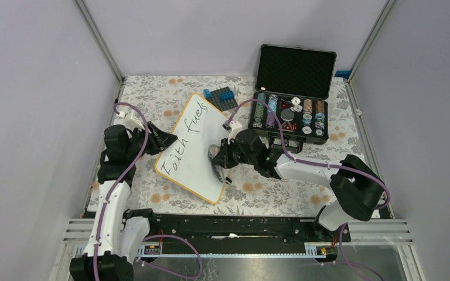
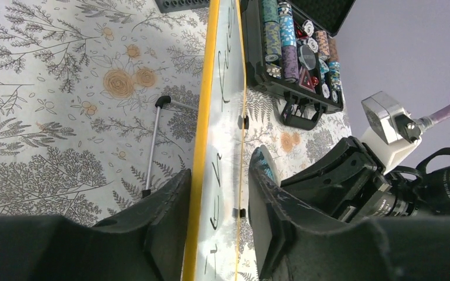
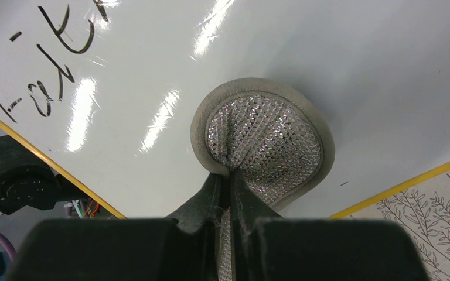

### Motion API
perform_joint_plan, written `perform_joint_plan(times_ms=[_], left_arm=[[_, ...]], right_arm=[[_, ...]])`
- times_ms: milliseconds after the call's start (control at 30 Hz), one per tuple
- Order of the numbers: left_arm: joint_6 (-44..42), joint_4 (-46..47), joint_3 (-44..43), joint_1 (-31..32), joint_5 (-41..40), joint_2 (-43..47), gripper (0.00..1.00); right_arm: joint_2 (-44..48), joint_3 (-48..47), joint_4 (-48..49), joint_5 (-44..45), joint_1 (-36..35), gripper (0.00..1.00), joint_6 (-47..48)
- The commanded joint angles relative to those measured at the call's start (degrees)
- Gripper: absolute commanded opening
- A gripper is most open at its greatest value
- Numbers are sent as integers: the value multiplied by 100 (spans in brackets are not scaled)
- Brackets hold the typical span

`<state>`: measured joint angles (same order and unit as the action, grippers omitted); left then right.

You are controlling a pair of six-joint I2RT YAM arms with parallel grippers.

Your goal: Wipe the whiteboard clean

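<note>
We see the whiteboard [image 1: 202, 126] at the centre of the flowered bench [image 1: 146, 96]. Its long axis runs from lower left to upper right of the overhead frame, and the open chip case [image 1: 293, 108] sits just past its upper right end. The left gripper [image 1: 163, 140] straddles the long left edge. In its own view the fingers [image 2: 170, 222] sit on either side of the yellow rim and are still closing on the whiteboard, which seems tipped up off the bench on that side. The right gripper [image 3: 229, 175] is clenched on a grey mesh pad [image 3: 263, 134], which is pressed flat against the bare lower right part of the whiteboard. The writing [image 1: 181, 143], "Faith fuels", is whole and follows the long axis, left and upper left of the pad, between the two grippers. We judge the wiping not yet begun on the letters. The right arm alone carries the pad, so it would have to sweep left across the short axis, then along the line of words.
</note>
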<state>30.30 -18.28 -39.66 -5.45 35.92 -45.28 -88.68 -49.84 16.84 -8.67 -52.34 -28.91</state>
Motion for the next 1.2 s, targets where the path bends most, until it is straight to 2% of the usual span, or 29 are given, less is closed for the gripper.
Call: perform_joint_plan(times_ms=[0, 100, 233, 333, 467, 600, 700, 900, 1033, 1167], left_arm=[[-106, 483, 51, -31, 207, -43, 38], [-303, 409, 37, -25, 232, -141, 28], [-517, 430, 55, 9, 268, -161, 9], [-756, 369, -34, 198, 164, -190, 0], [-851, 301, -28, 396, -36, -156, 0], [-830, 374, 5, 487, -47, -92, 0], [-777, 440, 34, 518, -62, -85, 0], [-737, 444, 46, 512, -140, -53, 0], [-737, 444, 50, 681, -204, 14, 0], [-737, 442, 54, 708, -241, 81, 0]], right_arm=[[134, -254, -108, 11, -110, 0, 185], [70, -410, -208, 101, -221, 0, 292], [-21, -726, -411, 346, -465, 0, 636], [-75, -986, -471, 526, -795, 0, 1097], [-239, -1377, -403, 662, -1269, 0, 1604], [-477, -1841, -205, 364, -1613, 0, 1971], [-729, -2223, -97, 71, -1686, 0, 2182], [-1284, -2917, -331, 120, -1692, 0, 2699], [-1394, -2826, -341, -154, -1701, 0, 2864], [-1319, -2206, -354, 202, -1703, 0, 3001]])
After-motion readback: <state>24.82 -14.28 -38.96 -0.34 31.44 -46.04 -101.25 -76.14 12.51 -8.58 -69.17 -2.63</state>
